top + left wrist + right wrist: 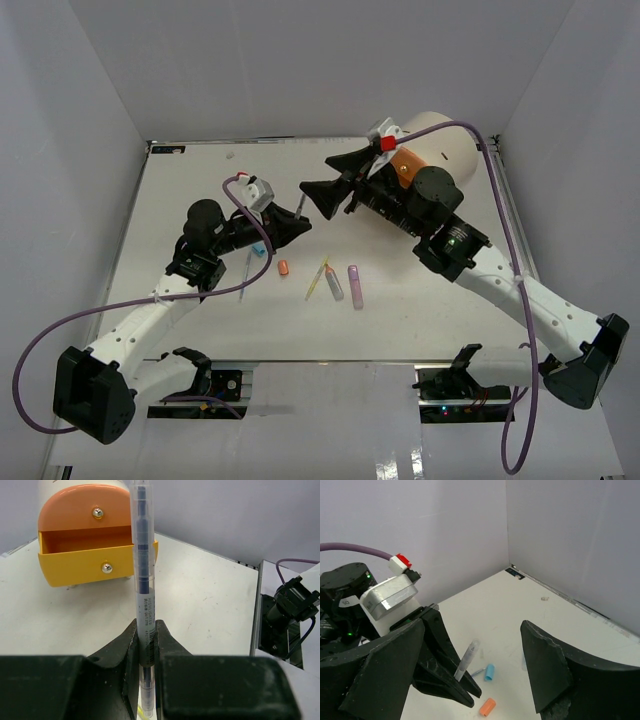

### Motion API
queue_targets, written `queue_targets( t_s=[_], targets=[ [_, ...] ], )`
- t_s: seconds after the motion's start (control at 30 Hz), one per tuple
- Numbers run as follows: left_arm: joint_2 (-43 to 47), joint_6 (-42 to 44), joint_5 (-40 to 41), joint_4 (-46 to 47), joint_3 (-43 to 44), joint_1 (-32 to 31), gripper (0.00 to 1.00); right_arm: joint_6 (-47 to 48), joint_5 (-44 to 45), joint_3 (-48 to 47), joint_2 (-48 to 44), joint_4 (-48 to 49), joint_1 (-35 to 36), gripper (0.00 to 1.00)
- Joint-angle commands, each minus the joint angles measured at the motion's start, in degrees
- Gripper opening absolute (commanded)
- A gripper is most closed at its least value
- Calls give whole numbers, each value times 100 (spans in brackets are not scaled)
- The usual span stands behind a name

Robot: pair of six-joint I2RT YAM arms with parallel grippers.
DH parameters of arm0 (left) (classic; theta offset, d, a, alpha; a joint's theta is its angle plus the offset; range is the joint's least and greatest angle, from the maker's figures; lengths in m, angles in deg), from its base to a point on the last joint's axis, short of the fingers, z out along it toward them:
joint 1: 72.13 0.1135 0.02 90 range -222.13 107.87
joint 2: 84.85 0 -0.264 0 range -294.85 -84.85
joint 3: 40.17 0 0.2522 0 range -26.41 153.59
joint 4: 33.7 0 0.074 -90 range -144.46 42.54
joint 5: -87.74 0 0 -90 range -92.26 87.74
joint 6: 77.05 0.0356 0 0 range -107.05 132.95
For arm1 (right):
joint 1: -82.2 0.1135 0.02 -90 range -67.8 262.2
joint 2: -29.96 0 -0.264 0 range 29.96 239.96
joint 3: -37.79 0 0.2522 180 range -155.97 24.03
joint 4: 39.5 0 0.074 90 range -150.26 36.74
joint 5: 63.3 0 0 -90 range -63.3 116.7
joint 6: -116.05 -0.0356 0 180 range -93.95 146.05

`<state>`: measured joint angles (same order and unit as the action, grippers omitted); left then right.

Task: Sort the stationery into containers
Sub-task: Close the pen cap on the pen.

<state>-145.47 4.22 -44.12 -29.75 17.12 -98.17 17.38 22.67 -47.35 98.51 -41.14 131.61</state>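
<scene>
- Purple marker [355, 287], grey marker [334, 285] and yellow pen [316, 282] lie loose on the table [420, 320], near centre. An orange cap [283, 268] and a blue cap [259, 250] lie just left of them. None of these is sorted yet.
- Behind them, left of centre, the left gripper [298, 222] is clamped tight on a clear, dark-cored highlighter [299, 208]. It pinches the lower barrel and holds the pen upright off the table.
- Just right of it, the right gripper [316, 174] points at the pen with its jaws spread wide and nothing between them.
- At the far right stands the cream cylinder [445, 135]. Its yellow drawer [95, 565] is pulled out under the closed orange drawer [82, 510].
- The step in hand looks like delivering this one highlighter, probably by passing it from the left gripper to the right one.
- For that pass, the right jaws would need to close on the free upper barrel, clear of the left fingers, before the left lets go. The pen would then go over the open slot.
- The left wrist view alone shows the drawer standing open and the grip low on the pen. In the top view the right arm covers the drawer faces.
- The right wrist view confirms the empty gap between its fingers [395, 670], with the held pen beyond them.
- Only the top view shows all the pieces left to sort.
</scene>
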Motion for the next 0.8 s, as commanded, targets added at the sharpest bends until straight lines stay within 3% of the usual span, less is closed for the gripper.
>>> queue_targets(
  t_s=[0.0,0.2,0.43,0.77],
  targets=[
    [77,187,82,-163,209,-76,0,23,69,-412,324,-359,7,83],
    [112,223,161,-207,209,-103,0,-30,43,-544,632,-500,16,73],
    [112,249,197,-225,209,-112,0,-74,52,-483,712,-447,16,52],
    [138,258,214,-225,218,-112,0,-206,-133,-492,826,-456,7,30]
  ],
)
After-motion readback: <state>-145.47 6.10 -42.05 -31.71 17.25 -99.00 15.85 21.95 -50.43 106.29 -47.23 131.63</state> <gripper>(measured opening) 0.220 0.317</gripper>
